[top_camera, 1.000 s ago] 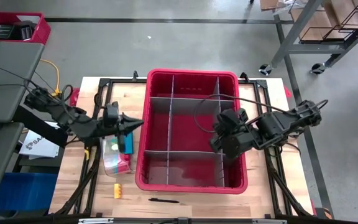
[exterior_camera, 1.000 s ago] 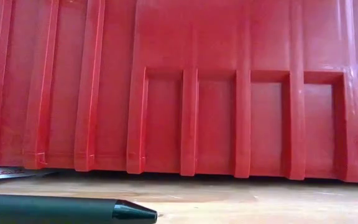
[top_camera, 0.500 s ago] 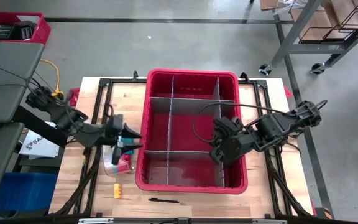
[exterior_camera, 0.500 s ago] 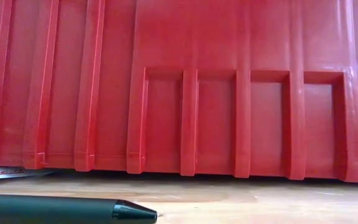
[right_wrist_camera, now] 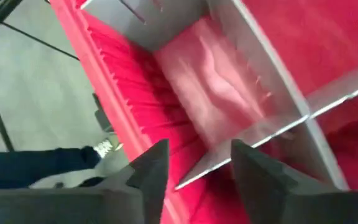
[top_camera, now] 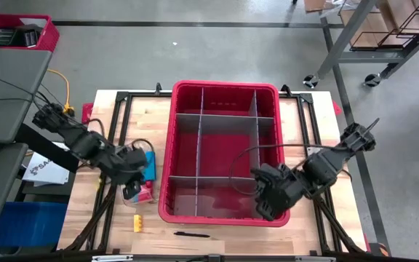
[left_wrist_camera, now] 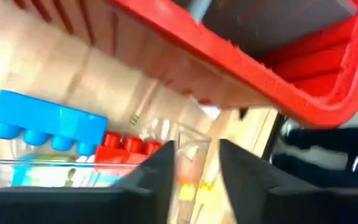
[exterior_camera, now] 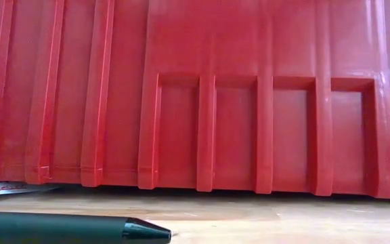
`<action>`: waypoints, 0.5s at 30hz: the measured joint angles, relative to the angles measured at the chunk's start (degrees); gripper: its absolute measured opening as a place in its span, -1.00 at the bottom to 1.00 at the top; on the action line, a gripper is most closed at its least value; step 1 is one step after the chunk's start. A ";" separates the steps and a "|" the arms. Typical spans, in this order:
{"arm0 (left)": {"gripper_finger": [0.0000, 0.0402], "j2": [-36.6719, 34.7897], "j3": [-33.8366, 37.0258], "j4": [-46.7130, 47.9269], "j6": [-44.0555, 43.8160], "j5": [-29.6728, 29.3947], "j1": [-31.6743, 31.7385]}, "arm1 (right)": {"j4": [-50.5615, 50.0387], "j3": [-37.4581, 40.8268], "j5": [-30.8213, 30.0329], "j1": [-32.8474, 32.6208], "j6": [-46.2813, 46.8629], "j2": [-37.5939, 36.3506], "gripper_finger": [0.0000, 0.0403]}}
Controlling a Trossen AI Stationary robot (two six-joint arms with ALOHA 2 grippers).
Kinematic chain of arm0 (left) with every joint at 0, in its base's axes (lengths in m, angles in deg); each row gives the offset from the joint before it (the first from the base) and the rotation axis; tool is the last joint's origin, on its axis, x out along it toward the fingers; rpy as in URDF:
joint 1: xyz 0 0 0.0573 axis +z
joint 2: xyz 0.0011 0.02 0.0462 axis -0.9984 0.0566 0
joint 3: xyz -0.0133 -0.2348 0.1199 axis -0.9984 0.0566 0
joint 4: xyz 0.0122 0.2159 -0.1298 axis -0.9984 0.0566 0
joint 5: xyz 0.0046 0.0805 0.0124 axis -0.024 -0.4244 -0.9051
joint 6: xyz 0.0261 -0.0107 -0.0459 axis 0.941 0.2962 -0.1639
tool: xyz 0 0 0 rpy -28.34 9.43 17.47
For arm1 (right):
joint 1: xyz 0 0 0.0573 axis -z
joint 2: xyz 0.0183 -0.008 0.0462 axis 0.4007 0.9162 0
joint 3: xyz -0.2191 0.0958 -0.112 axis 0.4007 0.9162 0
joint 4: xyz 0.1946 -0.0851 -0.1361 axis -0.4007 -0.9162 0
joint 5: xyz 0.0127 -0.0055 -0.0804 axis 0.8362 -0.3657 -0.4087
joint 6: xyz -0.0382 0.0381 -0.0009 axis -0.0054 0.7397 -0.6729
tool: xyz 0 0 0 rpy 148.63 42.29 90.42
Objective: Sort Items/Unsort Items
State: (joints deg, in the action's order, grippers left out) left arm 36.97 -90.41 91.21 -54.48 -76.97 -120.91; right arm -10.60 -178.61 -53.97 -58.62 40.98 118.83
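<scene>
Left gripper [top_camera: 133, 178], fingers [left_wrist_camera: 151, 180] parted and empty, is reaching for the clear container beside the red bin [top_camera: 224, 87]; right gripper [top_camera: 268, 200], fingers apart, is hovering over the bin's near-right corner, so next comes closing on the clear container's rim.

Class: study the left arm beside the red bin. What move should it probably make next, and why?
Probably lower the left gripper a long way and close on the clear container's rim. Its fingers stand apart, with the transparent edge well below them, beside the blue block and red block on the table outside the red bin. Nothing looks gripped yet.
</scene>
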 joint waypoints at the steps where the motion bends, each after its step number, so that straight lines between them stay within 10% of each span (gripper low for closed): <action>1: -0.54 1.11 0.00 -0.40 0.95 1.54 0.00 | 0.29 0.00 -0.01 -1.11 2.11 0.32 -0.24; 6: -0.93 6.90 0.00 -3.00 4.84 4.36 -0.24 | 6.95 0.00 3.25 -7.95 5.90 2.33 -0.91; 15: -1.00 13.76 0.00 -4.82 8.97 -0.33 2.88 | 11.18 0.02 7.26 -13.18 13.92 12.34 -0.98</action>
State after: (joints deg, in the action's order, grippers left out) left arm 50.73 -90.41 86.38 -45.51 -77.30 -118.02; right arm 0.58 -178.59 -46.71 -71.80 54.91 131.17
